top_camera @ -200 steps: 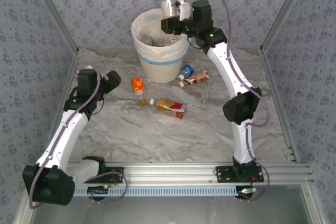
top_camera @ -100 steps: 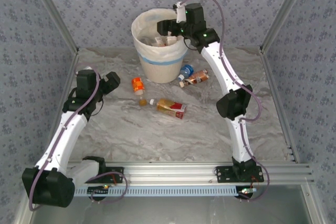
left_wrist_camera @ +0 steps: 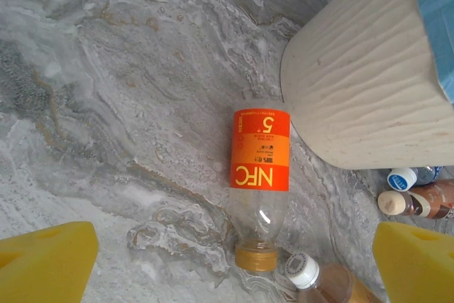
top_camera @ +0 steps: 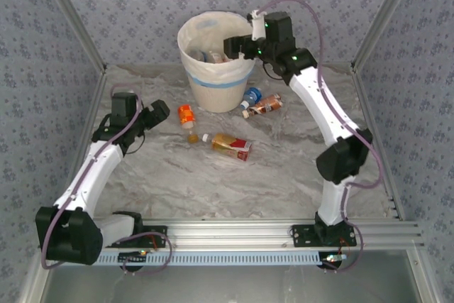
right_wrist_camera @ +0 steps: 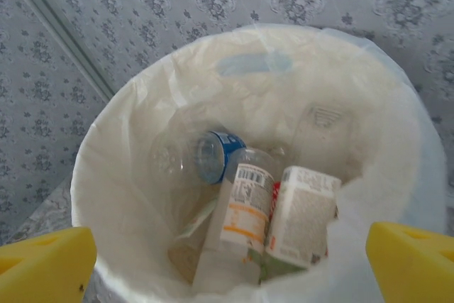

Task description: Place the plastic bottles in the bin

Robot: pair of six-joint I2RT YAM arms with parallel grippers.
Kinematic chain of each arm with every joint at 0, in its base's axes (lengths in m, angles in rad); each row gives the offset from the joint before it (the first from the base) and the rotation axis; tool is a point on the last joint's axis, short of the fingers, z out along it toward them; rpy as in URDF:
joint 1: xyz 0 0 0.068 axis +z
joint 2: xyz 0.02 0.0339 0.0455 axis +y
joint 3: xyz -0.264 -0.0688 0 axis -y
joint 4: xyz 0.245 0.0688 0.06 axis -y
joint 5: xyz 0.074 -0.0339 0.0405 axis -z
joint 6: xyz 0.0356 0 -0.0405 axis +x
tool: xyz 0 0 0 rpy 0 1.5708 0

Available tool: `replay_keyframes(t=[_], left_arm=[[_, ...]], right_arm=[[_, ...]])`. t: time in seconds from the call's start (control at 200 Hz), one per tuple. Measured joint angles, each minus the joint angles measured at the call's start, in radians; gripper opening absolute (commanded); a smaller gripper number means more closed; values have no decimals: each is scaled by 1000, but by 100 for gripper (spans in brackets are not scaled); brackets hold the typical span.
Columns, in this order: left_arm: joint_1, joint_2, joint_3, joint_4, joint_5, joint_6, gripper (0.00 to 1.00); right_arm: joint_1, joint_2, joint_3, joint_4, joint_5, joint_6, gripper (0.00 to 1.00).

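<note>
Plastic bottles (right_wrist_camera: 245,211): several inside bin (top_camera: 213,90) at 12 o'clock | four left on table (top_camera: 284,168) at bin's 5–7 o'clock, incl. orange-label bottle (left_wrist_camera: 261,168) | right gripper (top_camera: 236,46) over bin, spread, empty | left gripper (top_camera: 157,111) spread, empty

Far centre: bin (top_camera: 216,89) on the tabletop (top_camera: 213,182).
Inside it: several bottles (right_wrist_camera: 245,211), leaning together.
Above its right rim: right claw (top_camera: 233,47).
Front-left, just beside its wall: one bottle (top_camera: 186,114), lying; left claw (top_camera: 157,113) to its left.
Before it: another bottle (top_camera: 230,145), lying.
Right of it: two bottles (top_camera: 261,104), side by side.
</note>
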Motion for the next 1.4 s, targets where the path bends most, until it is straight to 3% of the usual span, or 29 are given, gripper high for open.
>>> replay_keyframes(t=[0.265,0.53,0.74,0.924,1.144,1.399], left_arm=[[-10,36,-3,47,29,7,99],[-56,119,-14,81,46,2,100],[-161,239,-5,85,8,0,99],[-234,407,55,79,-50,11,99],[-243,615,196,66,-100,68,99],[-248,747,295,79,-175,121,99]], right_arm=[[0,-331,-476,147,127,5,100],[-29,-549,-771,181,251,69,100],[-39,-660,-974,188,338,146,100],[-45,-688,-1020,181,373,169,100],[-45,-719,-1020,179,384,170,100],[-45,-719,-1020,167,388,170,100]])
